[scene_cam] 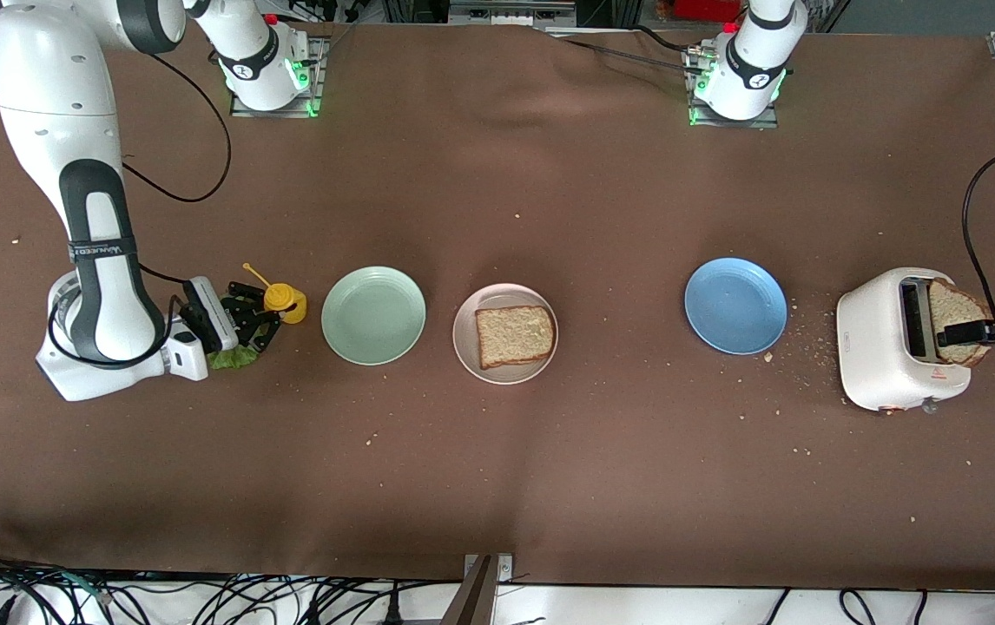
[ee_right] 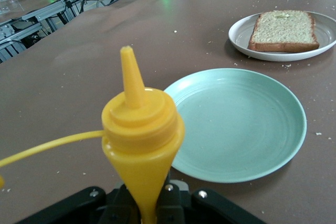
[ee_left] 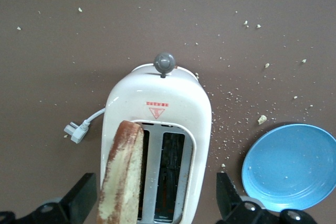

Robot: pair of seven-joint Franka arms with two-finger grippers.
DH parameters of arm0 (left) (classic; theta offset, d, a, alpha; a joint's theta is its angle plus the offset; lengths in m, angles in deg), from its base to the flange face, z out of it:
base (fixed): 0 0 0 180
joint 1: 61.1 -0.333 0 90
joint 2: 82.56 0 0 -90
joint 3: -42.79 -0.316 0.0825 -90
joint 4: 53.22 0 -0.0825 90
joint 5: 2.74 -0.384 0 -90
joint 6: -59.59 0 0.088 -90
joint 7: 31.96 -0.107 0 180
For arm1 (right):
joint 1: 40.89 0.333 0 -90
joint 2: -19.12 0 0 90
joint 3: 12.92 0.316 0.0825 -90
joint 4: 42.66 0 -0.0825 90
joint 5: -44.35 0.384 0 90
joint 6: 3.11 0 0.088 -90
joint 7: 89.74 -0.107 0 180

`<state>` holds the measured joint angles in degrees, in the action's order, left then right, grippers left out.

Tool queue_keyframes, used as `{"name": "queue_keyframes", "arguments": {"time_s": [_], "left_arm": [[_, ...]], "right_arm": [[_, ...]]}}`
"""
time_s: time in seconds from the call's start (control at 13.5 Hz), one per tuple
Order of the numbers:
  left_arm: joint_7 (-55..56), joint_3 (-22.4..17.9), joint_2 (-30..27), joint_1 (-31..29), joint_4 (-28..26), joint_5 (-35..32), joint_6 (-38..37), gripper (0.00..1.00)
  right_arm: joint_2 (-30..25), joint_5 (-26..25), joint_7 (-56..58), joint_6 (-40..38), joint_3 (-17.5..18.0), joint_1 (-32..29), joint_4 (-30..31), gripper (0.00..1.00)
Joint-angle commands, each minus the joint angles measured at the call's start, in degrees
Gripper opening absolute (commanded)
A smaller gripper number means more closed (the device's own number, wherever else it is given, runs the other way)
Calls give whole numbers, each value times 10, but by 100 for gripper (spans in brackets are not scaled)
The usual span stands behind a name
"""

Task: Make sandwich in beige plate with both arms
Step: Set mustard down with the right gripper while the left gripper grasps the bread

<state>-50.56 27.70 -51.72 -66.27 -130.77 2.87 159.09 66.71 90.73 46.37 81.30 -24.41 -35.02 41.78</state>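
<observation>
Risking a dropped slice (ee_left: 122,174): left gripper (ee_left: 157,203) straddles it over the toaster (ee_left: 157,103), fingers apart, while right gripper (ee_right: 147,205), clamped on the yellow bottle (ee_right: 142,135), may squeeze sauce near the lettuce (scene_cam: 235,357).

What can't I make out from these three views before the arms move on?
- Front view: the ruffled green lettuce leaf is mostly covered by the right gripper.
- Right wrist view: the yellow squeeze bottle runs off the frame edge at the jaws.
- Left wrist view: the toasted brown bread slice hides one slot of the white toaster.
</observation>
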Motion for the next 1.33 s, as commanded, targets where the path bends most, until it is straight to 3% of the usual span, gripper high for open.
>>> {"name": "queue_keyframes", "arguments": {"time_s": [0.0,0.07,0.15,0.22,0.3,0.44,0.52,0.67,1.26], "left_arm": [[-42,2,22,-17,36,-19,-7,100],[-46,2,22,-18,36,-19,-7,100],[-47,2,23,-19,35,-19,-7,100],[-50,2,26,-20,33,-20,-7,97],[-51,2,33,-25,32,-21,-7,84],[-88,2,36,-29,31,-22,-8,32],[-107,2,36,-30,30,-31,-8,11],[-112,3,36,-29,33,-56,-10,0],[-106,5,27,-26,49,-49,-48,0]], "right_arm": [[21,28,46,-10,9,-19,-1,11],[21,30,41,-13,9,-22,0,24],[19,30,28,-14,9,-22,0,68],[18,30,1,-21,9,-22,0,94],[15,27,-23,-28,7,-21,-1,99],[2,20,-54,-35,0,-21,-2,99],[-6,14,-71,-45,-12,-18,-2,99],[-32,-18,-110,-56,-27,-18,-3,99],[-120,-231,-382,24,-34,12,-6,99]]}}
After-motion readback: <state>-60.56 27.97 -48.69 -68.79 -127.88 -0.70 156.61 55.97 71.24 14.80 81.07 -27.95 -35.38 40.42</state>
